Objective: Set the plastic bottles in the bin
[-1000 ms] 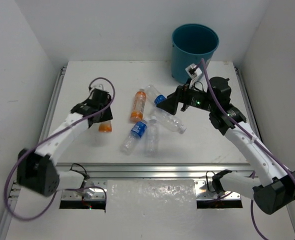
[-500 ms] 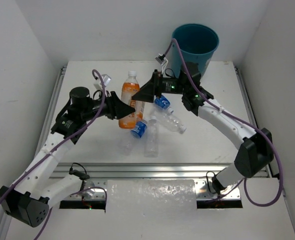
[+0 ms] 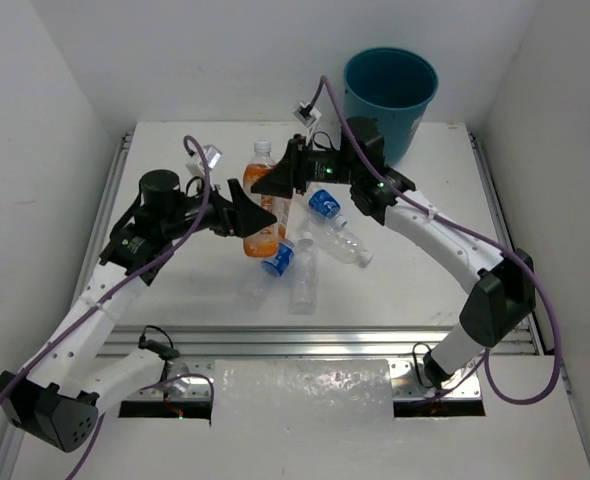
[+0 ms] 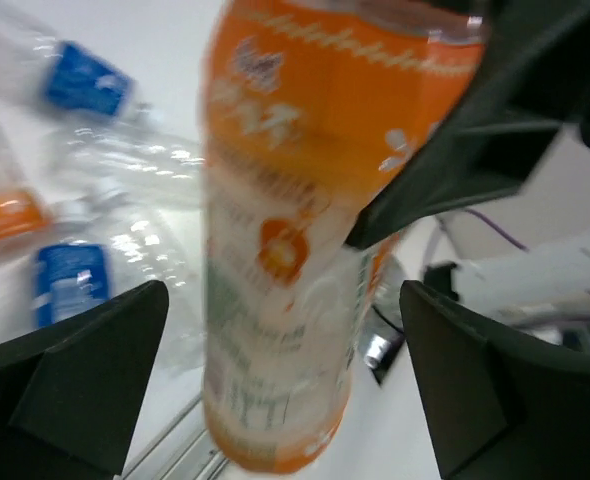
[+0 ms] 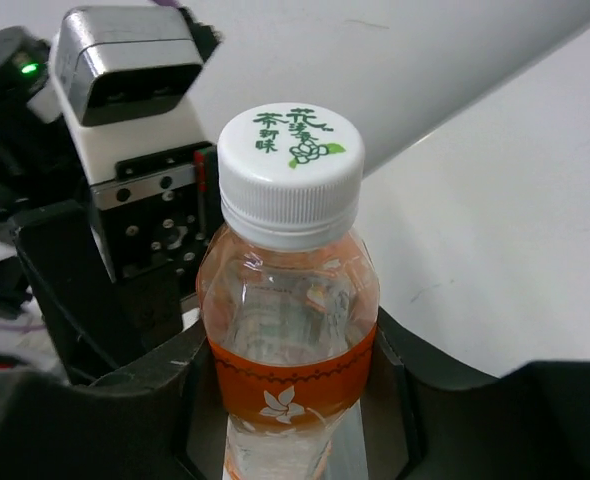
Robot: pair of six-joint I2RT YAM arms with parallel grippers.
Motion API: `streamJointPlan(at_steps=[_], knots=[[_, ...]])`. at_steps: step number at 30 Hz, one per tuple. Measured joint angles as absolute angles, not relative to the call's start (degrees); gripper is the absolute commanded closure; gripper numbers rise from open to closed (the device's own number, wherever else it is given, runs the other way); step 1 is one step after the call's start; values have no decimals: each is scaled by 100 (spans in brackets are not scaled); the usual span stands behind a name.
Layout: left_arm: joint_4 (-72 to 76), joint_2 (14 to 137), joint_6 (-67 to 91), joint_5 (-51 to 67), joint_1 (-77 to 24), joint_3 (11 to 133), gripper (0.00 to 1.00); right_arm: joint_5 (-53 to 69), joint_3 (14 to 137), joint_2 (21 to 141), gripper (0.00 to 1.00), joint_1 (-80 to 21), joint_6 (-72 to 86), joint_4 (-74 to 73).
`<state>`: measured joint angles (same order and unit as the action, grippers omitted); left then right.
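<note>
Between your right gripper's (image 5: 293, 400) fingers sits the orange bottle (image 5: 290, 330), upright and pinched on its orange band just under the white cap (image 5: 290, 165). Most of its length hangs below the grip. Just opposite, the left gripper (image 4: 285, 380) stands spread, one finger on each side of the lower body with a gap on both sides, so the bottle looks to be carried by the right alone. To do this step well, lift the bottle up and out from between those spread fingers before you swing. Alternatively, back the left arm away first (a sideways pull would likely knock the base against a finger). Then carry it to the bin (image 3: 360, 125), which stands behind the right gripper's wrist, well apart. Let go only once the bottle is over the mouth. Under and just beyond the two grippers, on the table (image 3: 175, 150), count what is left. There are two blue-labelled bottles (image 3: 322, 203) (image 3: 277, 258) and two plain clear bottles (image 3: 347, 247) (image 3: 303, 282). A second orange bottle (image 4: 0, 218) shows at the edge of the left wrist view. That makes six bottles and one bin; no green one is visible.
</note>
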<state>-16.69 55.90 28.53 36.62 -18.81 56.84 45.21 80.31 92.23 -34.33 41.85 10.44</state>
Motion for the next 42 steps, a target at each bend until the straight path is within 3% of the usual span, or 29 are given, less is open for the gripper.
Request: streamJointPlan(at_steps=[5,10,16,21,23,24,25,26,34,42], knots=[[-2681,5610,2545,1511,-1918,6272,0,3286,8764,9258,100,-3144,3559,102],[-3135,5443,2279,130,-1907,5961,0,1500,10036,9647,100,-1846,3264,-318],[-3144,5450,2073,23,-1907,4915,0,-436,12086,11150,100,-1063,2091,-117],[-3089,5454,1966,545,-1909,4423,0,-1140,12414,11946,100,-1007,1194,419],[-2982,5454,1907,733,-1909,4423,0,-1232,12414,12175,82,-934,1035,526],[-2893,5463,1863,867,-1909,4423,0,-1260,12414,12280,63,-884,954,591],[-2808,5483,1826,1004,-1909,4423,0,-1282,12414,12363,5,-834,884,633],[-2729,5516,1796,1175,-1911,4423,0,-1288,12414,12446,1,-781,843,674],[-2561,6230,1675,1577,-2016,4587,0,-1317,12554,12470,1,-676,652,434],[-2805,7811,1728,847,-2449,5194,3,-1304,11080,10687,1,-1492,648,-543]])
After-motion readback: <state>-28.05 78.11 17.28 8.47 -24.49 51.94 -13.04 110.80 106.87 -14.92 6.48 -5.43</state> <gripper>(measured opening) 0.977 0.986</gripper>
